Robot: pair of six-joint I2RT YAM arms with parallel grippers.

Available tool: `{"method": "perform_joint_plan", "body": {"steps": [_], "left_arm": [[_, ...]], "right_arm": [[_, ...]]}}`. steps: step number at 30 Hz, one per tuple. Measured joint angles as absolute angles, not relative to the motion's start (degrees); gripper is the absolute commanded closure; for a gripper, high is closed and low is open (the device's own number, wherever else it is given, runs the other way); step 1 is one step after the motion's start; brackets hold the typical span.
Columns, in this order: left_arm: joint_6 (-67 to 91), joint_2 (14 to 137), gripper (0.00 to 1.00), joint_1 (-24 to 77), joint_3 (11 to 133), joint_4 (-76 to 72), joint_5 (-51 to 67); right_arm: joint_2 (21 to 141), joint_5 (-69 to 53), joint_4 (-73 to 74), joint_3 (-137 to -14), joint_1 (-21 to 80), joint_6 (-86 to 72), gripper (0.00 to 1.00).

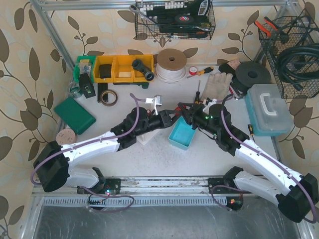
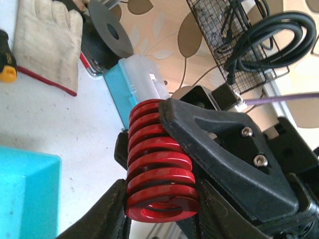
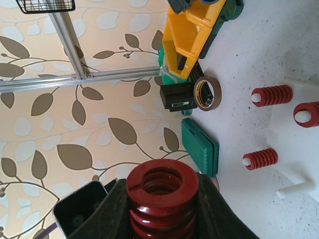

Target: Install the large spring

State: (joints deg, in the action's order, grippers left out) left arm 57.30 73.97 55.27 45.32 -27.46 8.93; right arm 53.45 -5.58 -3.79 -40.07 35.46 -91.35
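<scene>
Beside blue bin, note large spring pinched between right gripper jaws and likewise clamped between left gripper jaws.

On my feed the speckled white table has a teal bin in the middle, green case and tape roll left, yellow bins and cord spool at the back, work glove and pale blue toolbox right, white peg fixture near the bin
</scene>
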Motion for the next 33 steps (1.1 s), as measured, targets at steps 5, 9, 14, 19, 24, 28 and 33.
{"method": "perform_joint_plan", "body": {"steps": [5, 9, 14, 19, 24, 28, 33], "left_arm": [[57.82, 74.37, 0.83, 55.61, 45.32, -27.55, 8.51], [57.8, 74.37, 0.91, 55.61, 45.32, -27.35, 8.43], [57.49, 73.97, 1.0, 55.64, 45.36, -25.87, 7.66], [55.53, 72.66, 1.0, 56.34, 48.29, -17.47, 7.53], [51.31, 70.74, 1.0, 56.23, 53.1, -4.6, 4.86], [48.82, 68.71, 1.0, 56.23, 55.96, 7.51, 2.83], [45.17, 66.43, 1.0, 56.23, 59.57, 22.92, -0.12]], "right_arm": [[52.82, -5.28, -2.98, -40.07, 35.46, -91.29, 1.0], [52.77, -5.3, -2.76, -40.05, 35.46, -91.29, 1.0], [52.75, -5.58, -2.55, -39.86, 35.51, -90.76, 1.0], [52.82, -7.86, 2.2, -42.17, 35.44, -85.32, 0.34], [52.05, -7.86, 10.96, -46.48, 34.94, -76.44, 0.19], [50.02, -4.91, 18.02, -46.89, 34.7, -69.38, 0.15], [49.78, -0.97, 24.34, -46.89, 34.7, -60.97, 0.16]]}}
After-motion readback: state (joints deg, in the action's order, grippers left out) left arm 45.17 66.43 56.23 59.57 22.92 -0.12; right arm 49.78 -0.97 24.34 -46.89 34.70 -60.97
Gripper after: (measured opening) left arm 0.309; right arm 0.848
